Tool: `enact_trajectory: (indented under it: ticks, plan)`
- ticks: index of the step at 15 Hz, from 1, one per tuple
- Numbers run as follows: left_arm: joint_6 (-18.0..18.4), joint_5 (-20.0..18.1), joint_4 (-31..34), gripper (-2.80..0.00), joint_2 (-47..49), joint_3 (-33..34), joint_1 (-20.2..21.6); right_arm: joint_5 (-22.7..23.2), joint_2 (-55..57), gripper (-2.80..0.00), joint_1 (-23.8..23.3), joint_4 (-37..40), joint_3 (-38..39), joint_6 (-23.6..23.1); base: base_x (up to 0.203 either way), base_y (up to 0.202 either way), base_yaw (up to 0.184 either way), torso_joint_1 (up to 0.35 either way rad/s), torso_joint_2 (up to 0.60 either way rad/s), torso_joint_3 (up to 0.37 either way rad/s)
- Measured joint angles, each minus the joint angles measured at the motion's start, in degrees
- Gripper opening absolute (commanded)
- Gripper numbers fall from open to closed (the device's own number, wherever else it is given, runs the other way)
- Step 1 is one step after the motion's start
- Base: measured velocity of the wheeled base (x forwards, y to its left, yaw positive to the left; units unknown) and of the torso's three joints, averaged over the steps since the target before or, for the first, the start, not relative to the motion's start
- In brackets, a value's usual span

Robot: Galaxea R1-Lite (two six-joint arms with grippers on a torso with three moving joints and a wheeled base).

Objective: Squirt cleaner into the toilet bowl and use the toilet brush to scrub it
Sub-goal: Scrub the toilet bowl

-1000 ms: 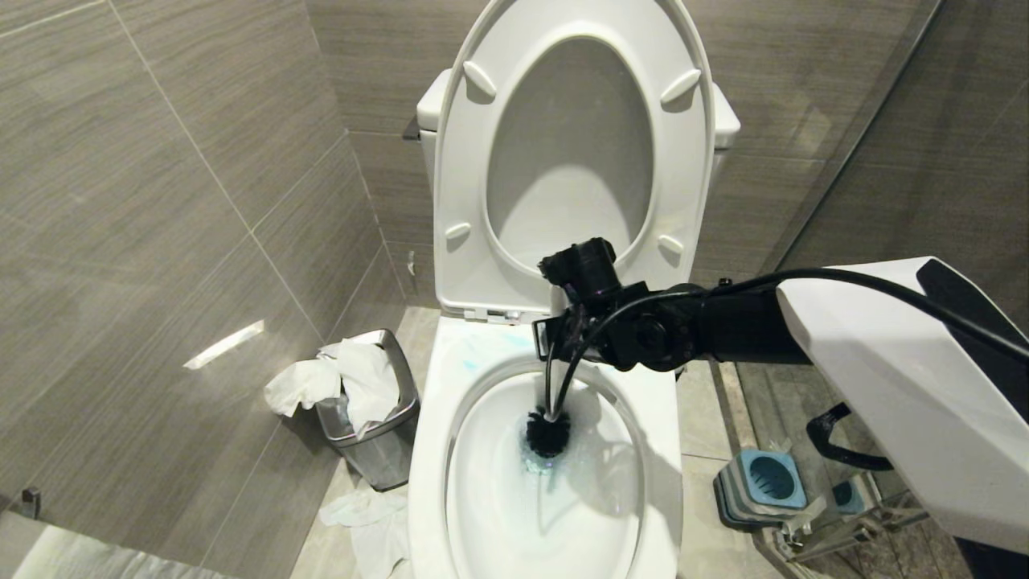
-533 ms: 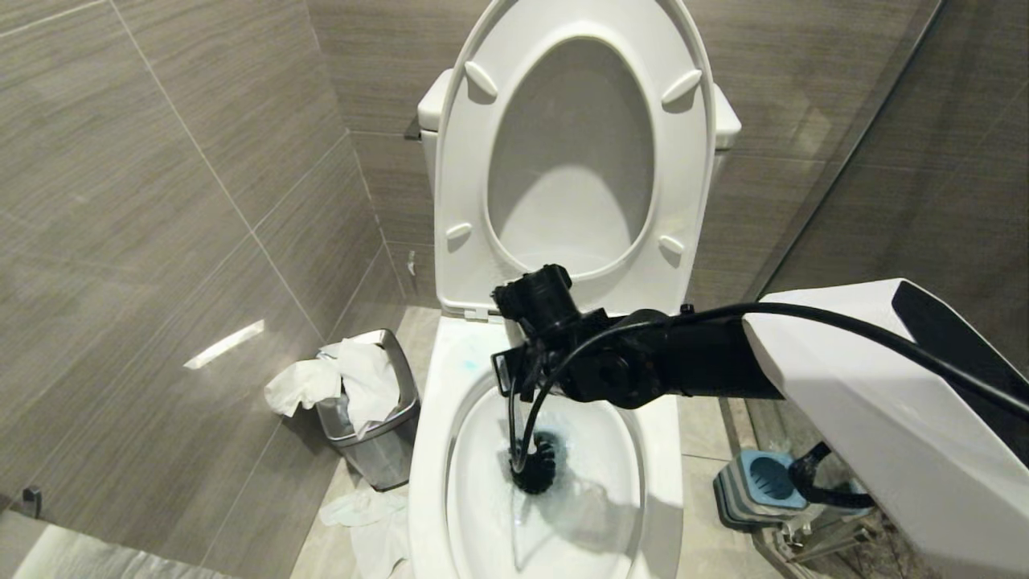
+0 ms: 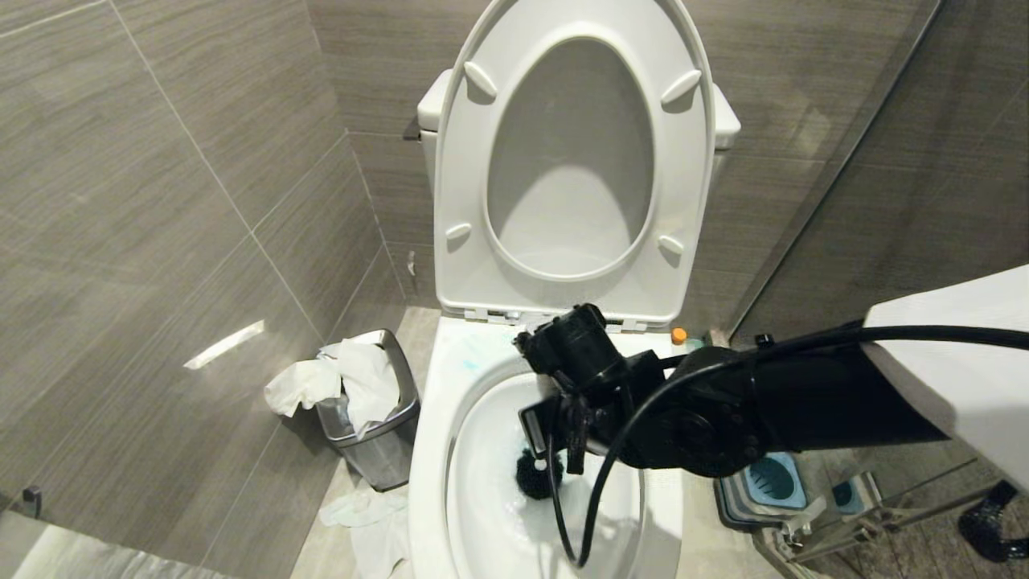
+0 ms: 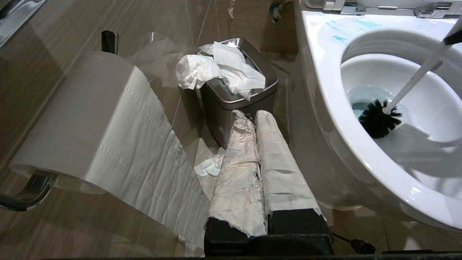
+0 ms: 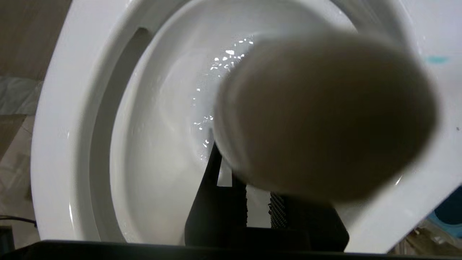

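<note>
I'm seeing my right gripper (image 3: 563, 438) clenching the toilet brush (image 4: 380, 117) by its white handle, leaning in over the toilet bowl (image 3: 430, 418). The dark bristle head is sitting down inside the bowl, in the blue-tinted water at the bottom. Streaks of the cleaner (image 4: 341, 32) are showing on the bowl's rim, near the seat hinges. My left gripper (image 4: 258, 126) is hanging beside the bowl with its paper-wrapped fingers (image 4: 238, 155) pressed together, grasping nothing. Past it, just beside the bowl, the steel bin (image 3: 378, 434) is standing stuffed with crumpled tissue. On the bowl's other side the blue brush holder (image 3: 768, 478) is sitting.
</note>
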Motion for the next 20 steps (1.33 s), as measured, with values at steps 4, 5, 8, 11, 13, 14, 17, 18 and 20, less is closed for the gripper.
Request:
enact_trajectory:
  ticks: [4, 5, 8, 11, 13, 14, 17, 18, 20]
  plan:
    - [0.0, 0.0, 0.0, -2.80, 0.0, 0.0, 0.0, -0.7, -4.9, -2.80, -3.4, -5.1, 6.4, -0.2, 0.000, 0.000, 0.000, 0.000, 0.00, 0.000]
    - [0.0, 0.0, 0.0, -2.80, 0.0, 0.0, 0.0, -0.7, -5.5, -2.80, -4.3, -5.1, 6.4, -0.2, 0.000, 0.000, 0.000, 0.000, 0.00, 0.000]
    - [0.0, 0.0, 0.0, -2.80, 0.0, 0.0, 0.0, -0.7, -6.3, -2.80, -6.3, -5.1, 4.2, -0.5, 0.000, 0.000, 0.000, 0.000, 0.00, 0.000]
    - [0.0, 0.0, 0.0, -2.80, 0.0, 0.0, 0.0, -0.7, -5.1, -2.80, -7.3, -5.1, 0.7, -0.6, 0.000, 0.000, 0.000, 0.000, 0.00, 0.000]
    - [0.0, 0.0, 0.1, -2.80, 0.0, 0.0, 0.0, -0.7, -3.4, -2.80, -7.5, -5.1, -2.5, -0.7, 0.000, 0.000, 0.000, 0.000, 0.00, 0.000]
    - [0.0, 0.0, 0.0, -2.80, 0.0, 0.0, 0.0, -0.8, -2.2, -2.80, -7.5, -5.1, -4.3, -0.7, 0.000, 0.000, 0.000, 0.000, 0.00, 0.000]
    - [0.1, 0.0, 0.0, -2.80, 0.0, 0.0, 0.0, -1.1, 0.7, -2.80, -5.9, -4.9, -7.9, -0.7, 0.000, 0.000, 0.000, 0.000, 0.00, 0.000]
    - [0.0, 0.0, 0.0, -2.80, 0.0, 0.0, 0.0, -1.0, 1.2, -2.80, -5.1, -5.0, -8.4, -0.7, 0.000, 0.000, 0.000, 0.000, 0.00, 0.000]
    - [0.0, 0.0, 0.0, -2.80, 0.0, 0.0, 0.0, -1.0, 1.7, -2.80, -3.5, -4.8, -8.4, -0.6, 0.000, 0.000, 0.000, 0.000, 0.00, 0.000]
